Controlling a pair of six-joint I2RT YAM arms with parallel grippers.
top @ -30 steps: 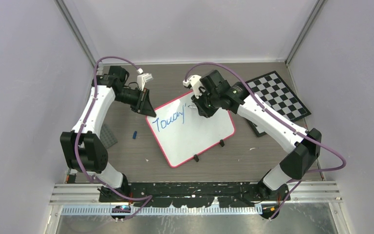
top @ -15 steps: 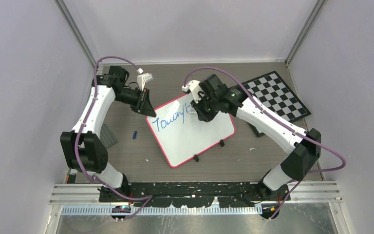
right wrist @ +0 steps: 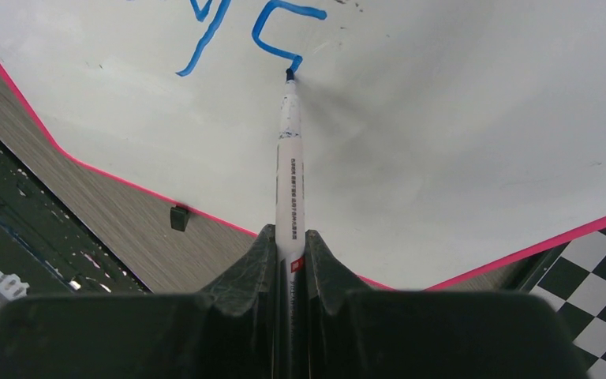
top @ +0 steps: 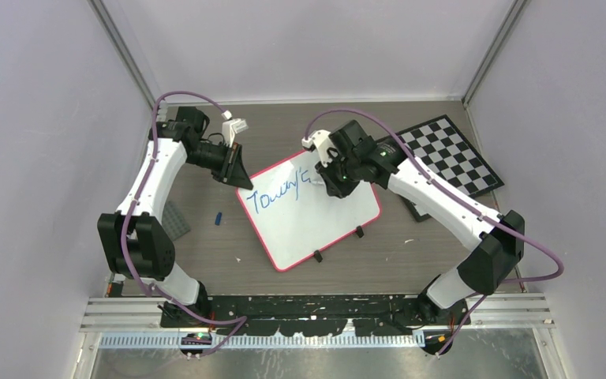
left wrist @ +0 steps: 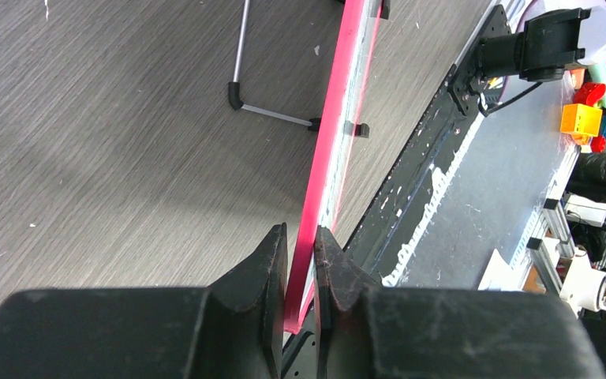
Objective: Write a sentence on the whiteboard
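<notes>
Right gripper (right wrist: 289,237): clenched on marker (right wrist: 289,158). Marker tip touches whiteboard (right wrist: 458,118) at end of blue writing (top: 278,197).
Left gripper (left wrist: 300,237): jaws nearly closed, pinching pink frame at board's upper-left corner (top view).
Checkerboard (top: 451,155) upper right, partly under right arm, near board.
Small blue item (top: 218,218), possibly cap, on table (top: 229,264) left of board. Grey plate (top: 175,221) further left.
Board sits centre frame, skewed, between both grippers.
</notes>
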